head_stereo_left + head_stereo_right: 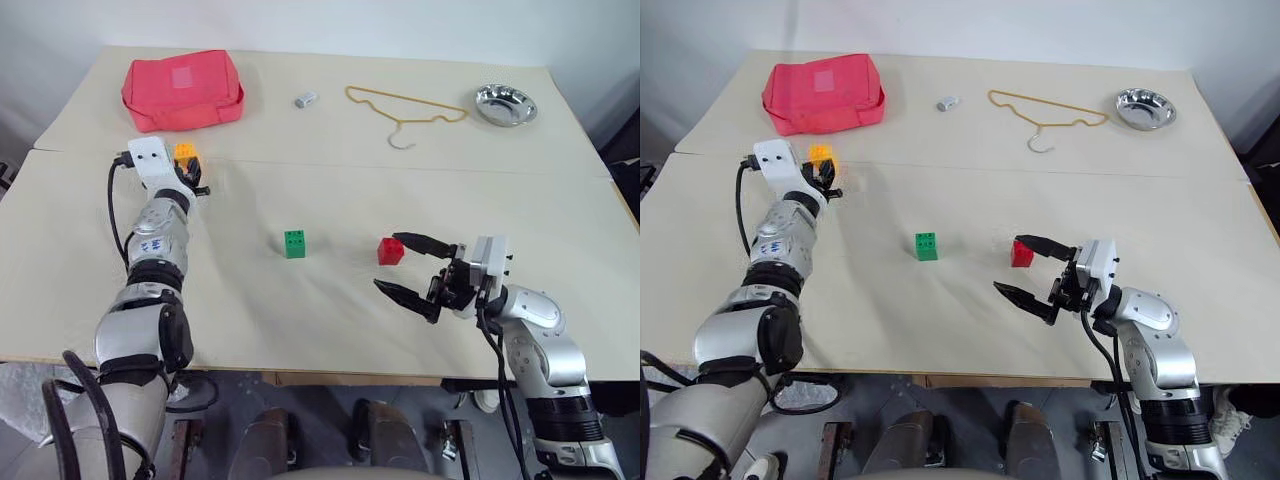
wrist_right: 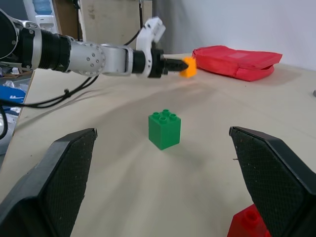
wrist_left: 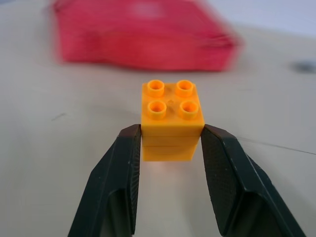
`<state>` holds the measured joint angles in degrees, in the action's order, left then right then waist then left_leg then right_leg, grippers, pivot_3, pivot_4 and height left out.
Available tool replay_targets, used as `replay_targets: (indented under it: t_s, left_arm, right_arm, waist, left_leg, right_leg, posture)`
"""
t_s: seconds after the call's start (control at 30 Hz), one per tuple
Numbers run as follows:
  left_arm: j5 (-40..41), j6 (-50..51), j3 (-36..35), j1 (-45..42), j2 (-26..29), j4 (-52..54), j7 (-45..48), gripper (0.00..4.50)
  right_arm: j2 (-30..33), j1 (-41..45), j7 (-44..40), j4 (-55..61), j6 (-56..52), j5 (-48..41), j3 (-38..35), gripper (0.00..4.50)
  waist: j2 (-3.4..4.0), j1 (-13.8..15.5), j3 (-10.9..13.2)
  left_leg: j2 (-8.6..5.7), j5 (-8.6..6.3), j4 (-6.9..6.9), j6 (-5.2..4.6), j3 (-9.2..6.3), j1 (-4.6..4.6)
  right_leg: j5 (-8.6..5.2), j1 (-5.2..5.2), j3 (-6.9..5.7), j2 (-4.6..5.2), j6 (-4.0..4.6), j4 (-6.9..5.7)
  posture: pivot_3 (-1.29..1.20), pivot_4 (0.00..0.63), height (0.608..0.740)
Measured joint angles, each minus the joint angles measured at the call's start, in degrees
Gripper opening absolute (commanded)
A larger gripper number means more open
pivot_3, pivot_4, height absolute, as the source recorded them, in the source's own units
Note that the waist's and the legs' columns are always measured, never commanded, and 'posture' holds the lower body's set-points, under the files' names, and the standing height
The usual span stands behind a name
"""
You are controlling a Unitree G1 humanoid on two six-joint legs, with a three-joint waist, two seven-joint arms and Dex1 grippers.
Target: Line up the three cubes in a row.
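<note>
Bench, three cubes, two grippers.
We list a beige bench before a white wall, with a red pouch, small grey block, wire hanger and metal bowl along its far edge. Left gripper: fingers pinch the orange cube, raised off the bench near the pouch. Right gripper: fingers spread wide, holding nothing, the red cube just beside them. Green cube: mid-bench, standing free.
</note>
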<state>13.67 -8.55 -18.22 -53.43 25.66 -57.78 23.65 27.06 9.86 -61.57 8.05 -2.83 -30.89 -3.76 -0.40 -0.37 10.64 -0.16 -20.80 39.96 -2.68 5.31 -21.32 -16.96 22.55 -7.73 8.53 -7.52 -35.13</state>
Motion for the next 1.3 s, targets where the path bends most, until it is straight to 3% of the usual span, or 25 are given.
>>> replay_targets:
  t_s: [0.1,0.2,0.33,0.5,0.77,1.07,1.3]
  left_arm:
    - [4.1,0.54,1.28,6.2,4.68,9.11,18.93,1.5]
    - [8.42,7.24,2.71,10.93,11.59,14.15,36.98,1.5]
    - [6.73,4.84,5.57,11.38,17.87,11.95,49.88,1.5]
    - [2.77,-1.34,10.93,8.56,17.61,5.33,61.82,1.5]
    - [-4.98,-15.39,15.87,-0.34,13.97,-9.44,62.23,1.5]
    - [-9.85,-16.69,16.68,-3.69,14.06,-14.99,62.29,1.5]
    - [-10.65,-14.58,15.89,-3.82,14.29,-15.14,61.27,3.64]
  right_arm:
    - [1.44,-1.56,0.0,1.24,-0.57,-0.15,-0.85,4.5]
    - [3.07,-2.82,-0.2,2.85,-1.49,-0.98,-1.56,4.5]
    - [4.99,-4.3,-0.82,3.6,-2.57,-2.08,-2.82,4.5]
    - [6.32,-4.51,-1.43,3.88,-3.38,-2.42,-3.42,4.5]
    - [8.24,-5.14,-1.61,5.38,-4.8,-3.08,-4.12,4.5]
    - [9.35,-7.83,-1.32,7.21,-5.12,-3.78,-6.01,4.5]
    - [9.35,-8.12,-1.31,7.31,-5.11,-3.84,-6.03,4.5]
  waist:
    - [0.0,-0.29,0.0]
    - [0.01,-0.29,0.0]
    - [0.01,0.49,0.0]
    - [0.0,1.38,0.0]
    - [0.0,1.48,0.0]
    - [0.0,1.13,0.0]
    - [0.0,0.67,0.0]
  left_leg:
    - [0.03,-0.01,0.01,0.01,0.01,0.01]
    - [0.04,-0.01,0.05,0.01,0.03,0.02]
    - [0.0,0.0,0.11,0.0,0.03,0.03]
    - [-0.03,-0.01,0.12,-0.01,0.04,0.02]
    - [-0.05,-0.01,0.1,-0.01,0.08,0.0]
    - [-0.01,-0.01,0.1,-0.03,0.08,0.0]
    - [0.03,-0.01,0.1,-0.03,0.06,0.0]
  right_leg:
    - [0.0,0.0,-0.01,-0.01,0.01,0.01]
    - [0.0,-0.01,0.0,-0.03,0.01,0.0]
    - [0.0,-0.08,0.02,0.01,0.01,0.02]
    - [0.0,-0.07,0.02,0.01,0.01,0.02]
    - [0.0,-0.04,0.0,-0.01,0.0,0.01]
    - [0.0,-0.03,0.0,-0.01,0.01,-0.01]
    - [0.0,-0.03,0.0,0.0,0.01,-0.02]
  posture:
    - [0.0,0.15,0.74]
    - [0.0,0.15,0.74]
    - [0.0,0.15,0.74]
    - [0.0,0.15,0.74]
    - [0.0,0.15,0.74]
    - [0.0,0.15,0.74]
    - [0.0,0.15,0.74]
